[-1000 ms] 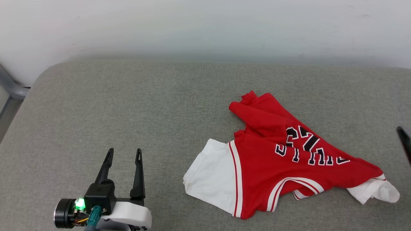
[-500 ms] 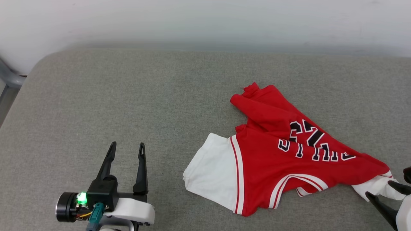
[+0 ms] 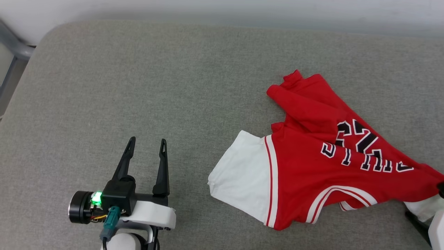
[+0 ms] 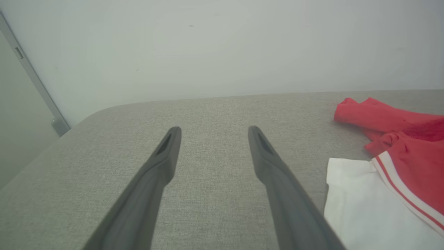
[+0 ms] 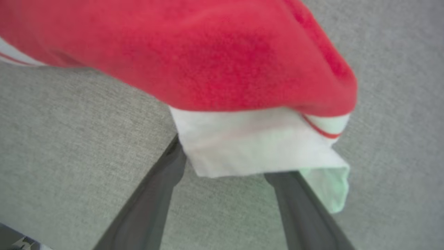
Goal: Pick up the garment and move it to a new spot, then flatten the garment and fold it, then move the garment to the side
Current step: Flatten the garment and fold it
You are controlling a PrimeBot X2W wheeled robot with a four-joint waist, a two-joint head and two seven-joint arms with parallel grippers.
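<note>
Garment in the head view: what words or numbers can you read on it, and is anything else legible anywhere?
"BULLS": black, white-outlined letters on the red garment, upside down in the head view; the B at the right end is creased and only partly shows.
"23": number in the same style, just beyond the word, partly tucked under a fold, so read with some doubt.
Nothing else is legible.

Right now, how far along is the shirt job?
Done: nothing; the garment lies crumpled on the cushion. In hand: the open right tool is at its white sleeve, not yet closed. To do: lifting, moving, flattening, folding, setting aside. The left tool hovers open.
</note>
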